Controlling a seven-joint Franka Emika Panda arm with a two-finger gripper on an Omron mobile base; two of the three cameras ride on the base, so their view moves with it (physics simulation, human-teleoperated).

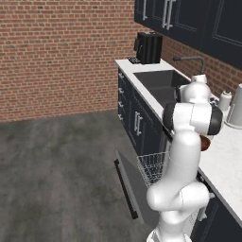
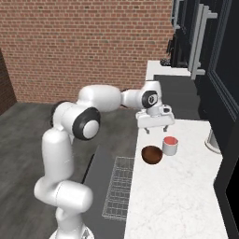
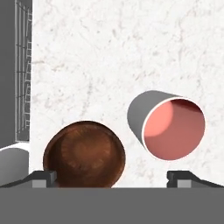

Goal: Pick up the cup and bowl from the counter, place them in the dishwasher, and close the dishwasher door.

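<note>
The cup (image 2: 171, 145) stands on the white counter (image 2: 177, 205), pale outside and pinkish-red inside; in the hand view the cup (image 3: 168, 124) is at the right. Just left of it sits the glossy dark reddish-brown bowl (image 2: 152, 154), low and left of centre as the bowl (image 3: 84, 154) in the hand view; a sliver of the bowl (image 1: 205, 143) peeks past the arm. My gripper (image 2: 156, 128) hovers above and slightly behind both, pointing down, open, with nothing between its fingertips (image 3: 43, 177). The dishwasher door (image 1: 126, 186) hangs down open, and the wire rack (image 2: 116, 186) is pulled out.
A sink (image 1: 160, 85) with a faucet (image 1: 189, 59) lies further along the counter, and a black appliance (image 1: 149, 47) stands at the far end. A pale jug (image 1: 235, 111) and a small white jar (image 1: 225, 99) stand near the wall. Dark upper cabinets (image 2: 210, 42) overhang the counter.
</note>
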